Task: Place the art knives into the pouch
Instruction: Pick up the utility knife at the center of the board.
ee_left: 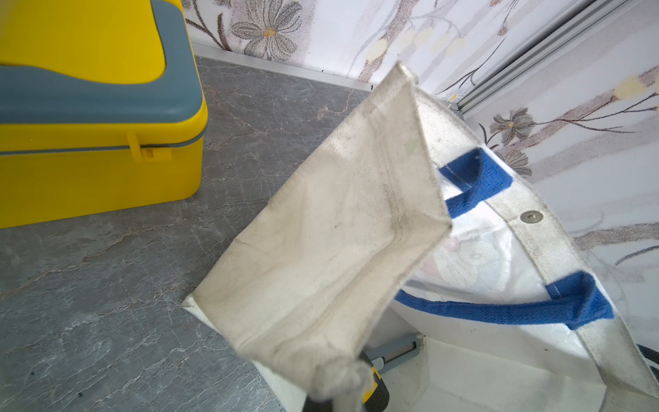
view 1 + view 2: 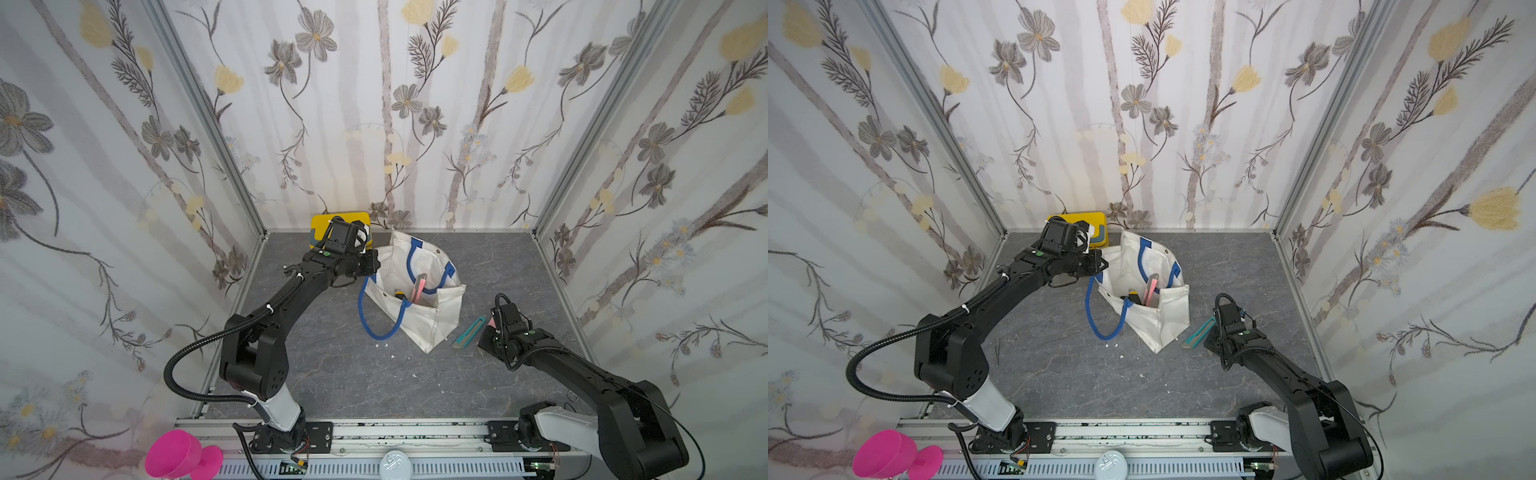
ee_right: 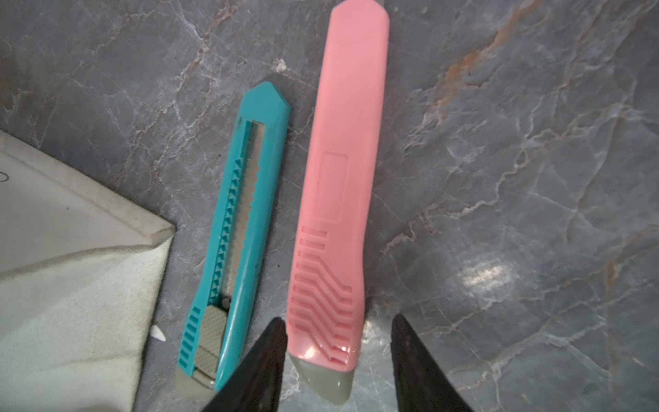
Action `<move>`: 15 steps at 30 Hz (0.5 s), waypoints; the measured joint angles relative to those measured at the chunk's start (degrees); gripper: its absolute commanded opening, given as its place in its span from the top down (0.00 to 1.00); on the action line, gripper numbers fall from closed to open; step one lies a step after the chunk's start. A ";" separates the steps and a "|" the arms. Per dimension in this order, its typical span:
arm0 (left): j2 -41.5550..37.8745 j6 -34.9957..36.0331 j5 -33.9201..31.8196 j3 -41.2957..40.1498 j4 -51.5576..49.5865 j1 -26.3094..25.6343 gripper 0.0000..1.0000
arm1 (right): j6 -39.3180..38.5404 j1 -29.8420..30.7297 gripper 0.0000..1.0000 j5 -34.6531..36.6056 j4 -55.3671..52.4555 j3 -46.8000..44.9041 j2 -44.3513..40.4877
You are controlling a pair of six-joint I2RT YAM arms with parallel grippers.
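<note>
The off-white pouch (image 2: 432, 324) (image 2: 1158, 322) with blue rope handles stands open mid-table. My left gripper (image 2: 374, 264) (image 2: 1100, 264) is shut on a bunched corner of the pouch (image 1: 321, 232), holding its mouth up. A pink art knife (image 2: 417, 289) and a yellow-black knife (image 1: 376, 388) stick out of the pouch. To its right, a second pink art knife (image 3: 342, 178) and a teal art knife (image 3: 242, 214) (image 2: 469, 332) lie side by side on the table. My right gripper (image 3: 340, 324) is open, its fingers on either side of the pink knife's grey end.
A yellow box (image 2: 320, 226) (image 1: 89, 107) with a grey handle stands at the back wall behind the left gripper. Flowered walls enclose the grey marble table (image 2: 353, 374). A pink goblet-shaped thing (image 2: 178, 455) lies at the front left by the rail.
</note>
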 measured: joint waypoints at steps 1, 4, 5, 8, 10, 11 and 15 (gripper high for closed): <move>0.00 0.00 0.00 0.00 0.00 0.00 1.00 | 0.37 0.02 0.50 -0.57 0.04 -0.15 0.00; 0.00 0.00 0.00 0.00 0.00 0.00 1.00 | 0.76 0.44 0.50 -0.83 0.31 -0.39 0.15; 0.00 0.00 0.00 0.00 0.00 0.00 1.00 | 0.79 0.63 0.51 -0.94 0.37 -0.39 0.31; 0.00 0.00 0.00 0.00 0.00 0.00 1.00 | 1.22 1.07 0.50 -1.07 0.79 -0.39 0.74; 0.00 0.00 0.00 0.00 0.00 0.00 1.00 | 1.42 1.36 0.50 -1.09 1.18 -0.39 1.14; 0.00 0.00 0.00 0.00 0.00 0.00 1.00 | 1.44 1.40 0.50 -1.11 1.27 -0.39 1.36; 0.00 0.00 -0.02 0.00 0.00 0.00 1.00 | 1.44 1.70 0.52 -1.31 2.29 -0.13 2.58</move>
